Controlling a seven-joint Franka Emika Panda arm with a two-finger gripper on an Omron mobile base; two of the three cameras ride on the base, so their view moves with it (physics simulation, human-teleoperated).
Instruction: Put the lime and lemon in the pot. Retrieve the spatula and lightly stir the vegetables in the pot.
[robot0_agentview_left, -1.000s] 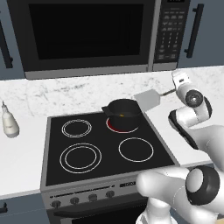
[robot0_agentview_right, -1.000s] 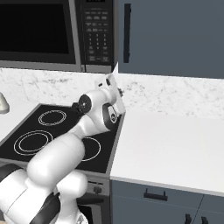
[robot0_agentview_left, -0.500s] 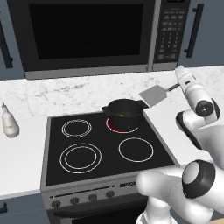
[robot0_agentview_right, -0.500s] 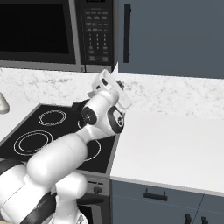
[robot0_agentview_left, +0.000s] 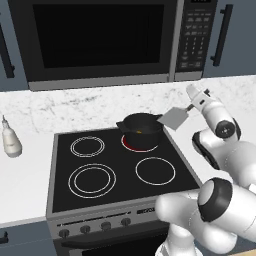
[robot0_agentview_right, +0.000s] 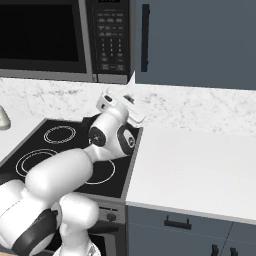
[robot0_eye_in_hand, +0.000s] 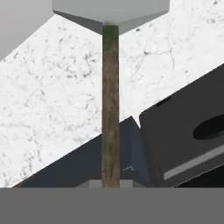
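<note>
1. Change since a second ago: the spatula (robot0_agentview_left: 174, 116) has shifted slightly to the right and tilted. Its pale blade now hangs in the air just beside the right rim of the pot (robot0_agentview_left: 141, 131), not yet over the opening.
2. Consequence for the task: yellow shows inside the pot, which I take to be the lemon (robot0_agentview_left: 140, 132); the lime cannot be made out. I judge loading done and stirring about to begin.
3. Fingers: closed fully on the dark handle of the spatula, seen in the hand view (robot0_eye_in_hand: 110, 105).
4. Left base view alone shows the pot, its contents and the blade beside it.
5. Right base view: the arm hides the pot and the blade.
6. Hand view: handle runs straight up to the blade.
</note>
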